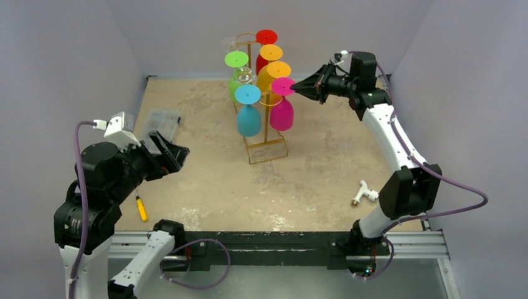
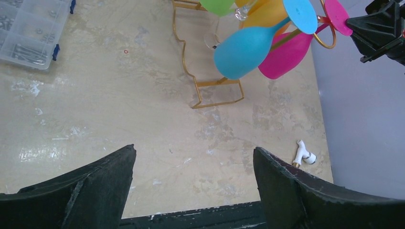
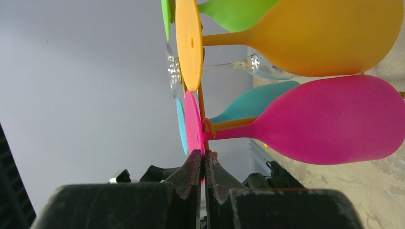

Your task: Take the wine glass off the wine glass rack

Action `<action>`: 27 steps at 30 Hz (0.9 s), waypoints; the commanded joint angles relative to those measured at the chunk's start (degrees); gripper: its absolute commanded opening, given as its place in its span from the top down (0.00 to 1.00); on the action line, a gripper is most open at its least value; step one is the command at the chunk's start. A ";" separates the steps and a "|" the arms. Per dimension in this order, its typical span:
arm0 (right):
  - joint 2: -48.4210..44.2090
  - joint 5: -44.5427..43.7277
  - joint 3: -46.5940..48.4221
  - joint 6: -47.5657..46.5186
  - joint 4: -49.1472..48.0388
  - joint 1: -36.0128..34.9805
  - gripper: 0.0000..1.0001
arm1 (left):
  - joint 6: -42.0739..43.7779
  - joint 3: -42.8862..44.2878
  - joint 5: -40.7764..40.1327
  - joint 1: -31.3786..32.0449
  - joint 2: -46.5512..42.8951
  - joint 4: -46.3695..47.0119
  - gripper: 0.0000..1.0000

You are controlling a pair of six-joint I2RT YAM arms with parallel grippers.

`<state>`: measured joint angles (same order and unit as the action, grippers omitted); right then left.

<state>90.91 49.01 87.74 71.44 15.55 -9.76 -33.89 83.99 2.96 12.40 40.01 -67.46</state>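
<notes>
"Several glasses crowd the rack [image 1: 267, 131] at the back middle of the table [image 1: 212, 180]. Where are you on it?"

"My right gripper [image 1: 297, 88] is pressed together on the edge of the pink glass [image 1: 281, 115] foot. That glass hangs bowl down on the rack's right side, its stem in a gold hook."

"What stands in the way?"

"Plenty. A blue glass [image 1: 248, 121] hangs just beside it on the left. An orange glass [image 1: 268, 78] hangs right above it. On my wrist view the orange foot sits just over the pink one, and I cannot tell whether they touch. A green glass [image 1: 236, 60], a clear glass [image 1: 244, 76] and a red glass [image 1: 266, 37] fill the upper hooks."

"And your left side?"

"My left gripper [image 1: 167, 151] is spread wide and holds nothing. It hangs over the table's left part, near a clear box [image 1: 159, 122]. A yellow screwdriver [image 1: 142, 208] lies by the left arm and a white fitting [image 1: 363, 194] by the right arm, both well apart from the rack."
</notes>
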 commanded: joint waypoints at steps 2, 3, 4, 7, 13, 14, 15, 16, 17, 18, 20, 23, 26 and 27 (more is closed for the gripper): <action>-0.21 1.23 2.52 0.79 -1.69 0.27 1.00 | -0.77 -0.05 -1.34 0.08 -1.05 -0.11 0.10; -0.21 1.21 2.65 0.87 -1.75 0.36 1.00 | -0.69 -0.13 -1.48 0.10 -1.15 -0.19 0.10; -0.14 1.26 2.69 0.98 -1.60 0.46 1.00 | -0.67 -0.26 -1.62 0.09 -1.28 -0.33 0.10; -0.04 1.71 2.92 1.54 -1.57 1.11 1.00 | -0.65 -0.36 -1.79 0.12 -1.51 -0.56 0.10; 0.05 2.21 3.57 1.91 -1.87 1.60 1.00 | -0.66 -0.73 -1.82 0.13 -1.82 -0.65 0.10; 0.05 2.35 3.62 2.09 -2.17 1.59 1.00 | -0.70 -0.68 -1.74 0.08 -1.78 -0.63 0.10; 0.17 2.58 3.70 2.38 -2.57 1.60 1.00 | -0.59 -0.67 -1.70 0.08 -1.73 -0.61 0.10; 0.24 2.76 3.81 2.53 -2.91 1.59 1.00 | -0.64 -0.60 -1.68 0.13 -1.63 -0.59 0.10; 0.31 3.03 3.95 2.68 -3.23 1.60 1.00 | -0.65 -0.51 -1.67 0.13 -1.54 -0.61 0.10; 0.39 3.14 4.07 2.73 -3.25 1.55 1.00 | -0.53 -0.45 -1.70 0.10 -1.56 -0.57 0.10; 0.57 3.34 4.25 2.82 -3.28 1.53 1.00 | -0.49 -0.33 -1.73 0.12 -1.43 -0.57 0.10; 0.63 3.41 4.19 2.87 -3.37 1.59 1.00 | -0.47 -0.23 -1.58 0.08 -1.29 -0.60 0.10; 0.73 3.46 4.19 3.04 -3.48 1.63 1.00 | -0.30 -0.14 -1.58 0.08 -1.21 -0.63 0.10; 0.73 3.38 4.19 3.09 -3.64 1.58 1.00 | -0.22 -0.06 -1.56 0.08 -1.17 -0.65 0.10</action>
<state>91.57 50.65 89.36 73.87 14.96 -8.23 -33.89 83.53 1.69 12.40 38.57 -68.75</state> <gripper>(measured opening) 0.008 0.901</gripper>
